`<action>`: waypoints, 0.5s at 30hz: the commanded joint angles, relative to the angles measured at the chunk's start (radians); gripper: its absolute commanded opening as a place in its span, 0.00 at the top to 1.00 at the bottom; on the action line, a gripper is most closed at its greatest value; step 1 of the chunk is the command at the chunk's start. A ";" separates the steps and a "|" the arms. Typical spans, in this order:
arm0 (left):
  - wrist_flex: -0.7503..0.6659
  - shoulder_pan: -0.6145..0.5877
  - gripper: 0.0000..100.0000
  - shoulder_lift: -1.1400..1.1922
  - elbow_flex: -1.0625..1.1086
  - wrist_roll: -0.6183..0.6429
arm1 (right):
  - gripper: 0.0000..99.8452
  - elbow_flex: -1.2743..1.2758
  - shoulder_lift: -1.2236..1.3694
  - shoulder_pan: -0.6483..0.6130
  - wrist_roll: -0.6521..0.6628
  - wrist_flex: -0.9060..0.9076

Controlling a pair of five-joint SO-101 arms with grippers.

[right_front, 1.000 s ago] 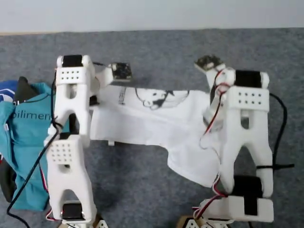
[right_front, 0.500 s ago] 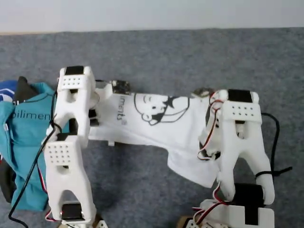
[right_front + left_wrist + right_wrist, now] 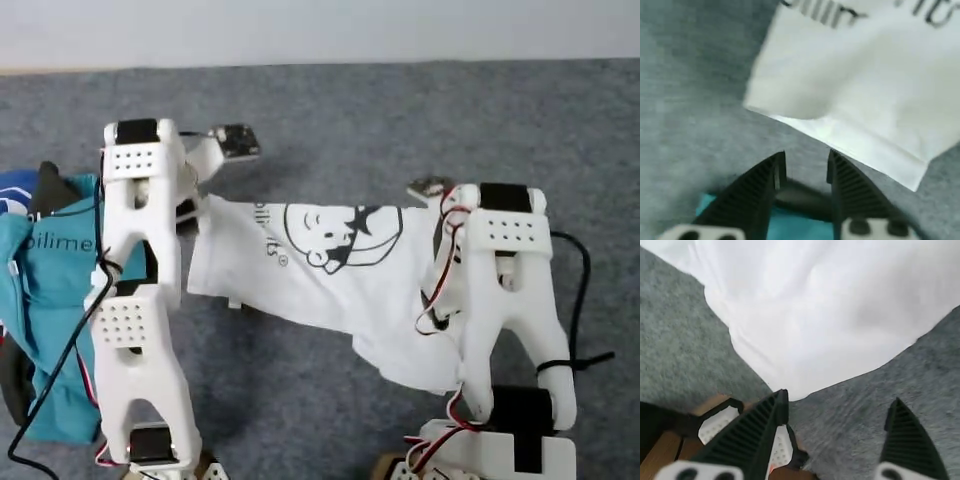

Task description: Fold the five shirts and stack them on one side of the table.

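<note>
Left gripper (image 3: 805, 161) seen parted by narrow gap, nothing held, poised over grey table (image 3: 685, 100) just short of white shirt (image 3: 865, 85) edge. Right gripper (image 3: 840, 402) spread wide, nothing gripped, shirt hem just beyond tips. White shirt laid rumpled mid-table between arms, one side hidden under right arm (image 3: 510, 290). Teal shirt pile (image 3: 50, 290) cut off at table's left edge

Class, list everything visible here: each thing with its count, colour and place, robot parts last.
white shirt: one, white with black print, spread mid-table.
teal shirt: one, teal, heaped beside the left arm.
other garments: count unclear, blue and black, behind the teal shirt.
table cover: one, grey, under everything.
left arm, right arm: white, flanking the white shirt.
left gripper: black, open, at the shirt's edge.
right gripper: black, open, empty.
</note>
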 commanded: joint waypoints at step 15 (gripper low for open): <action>-0.127 0.017 0.94 -0.006 0.137 0.209 | 0.69 -0.138 -0.038 0.001 -0.018 -0.076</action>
